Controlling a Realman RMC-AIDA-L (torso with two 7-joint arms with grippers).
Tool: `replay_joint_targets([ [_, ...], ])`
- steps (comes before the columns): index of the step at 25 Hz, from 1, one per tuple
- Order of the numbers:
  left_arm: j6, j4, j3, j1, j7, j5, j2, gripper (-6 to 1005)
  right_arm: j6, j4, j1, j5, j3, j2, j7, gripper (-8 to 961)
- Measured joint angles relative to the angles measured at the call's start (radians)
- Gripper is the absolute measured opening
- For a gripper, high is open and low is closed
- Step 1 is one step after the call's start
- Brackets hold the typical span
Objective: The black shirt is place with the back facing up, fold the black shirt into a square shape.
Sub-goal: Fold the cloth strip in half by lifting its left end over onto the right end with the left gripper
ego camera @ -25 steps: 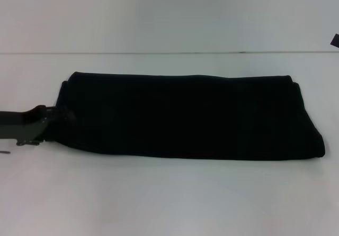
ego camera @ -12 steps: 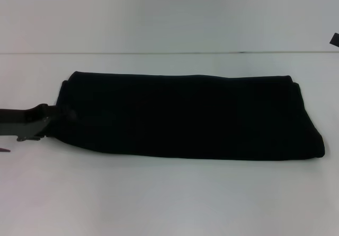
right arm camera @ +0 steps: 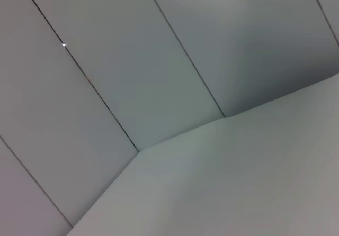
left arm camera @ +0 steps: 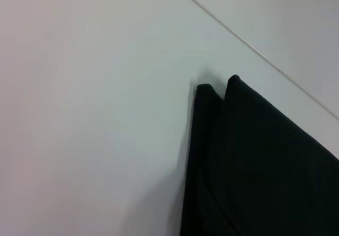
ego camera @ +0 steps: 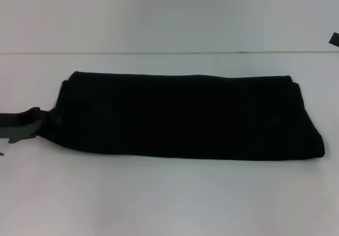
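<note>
Fingers of the left gripper [ego camera: 45,124], whose state I cannot tell against the dark cloth, have slid back toward the frame's left edge at the left end of the black shirt [ego camera: 185,117], which lies mid-frame on the counter [ego camera: 169,199] as a long band, suggesting the crosswise fold remains undone.

1. My left gripper [ego camera: 45,124] comes in at the head view's left edge, and that edge cuts off its arm. The fingertips merge with the dark cloth, so I cannot tell how they stand.
2. In the left wrist view the black shirt [left arm camera: 259,167] runs off two edges; only one corner with two layered points shows.
3. My right wrist view gives me only wall panels [right arm camera: 106,77] and bare table [right arm camera: 238,183]; that gripper shows only as a dark bit at the head view's right edge.
</note>
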Motion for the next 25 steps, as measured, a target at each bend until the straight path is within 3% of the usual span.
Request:
replay_joint_targets([
  [11, 0.012, -0.013, 0.006, 0.002, 0.006, 0.001, -0.004, 177, 0.001, 0.000, -0.001, 0.000, 0.000, 0.003, -0.002, 730],
  [17, 0.018, -0.004, 0.007, 0.015, 0.029, 0.010, -0.004, 98, 0.002, 0.004, -0.002, -0.001, 0.000, 0.005, -0.003, 729],
  [25, 0.039, 0.093, 0.008, 0.079, 0.074, 0.011, -0.003, 99, 0.006, 0.010, 0.008, 0.000, 0.002, 0.022, -0.003, 729],
])
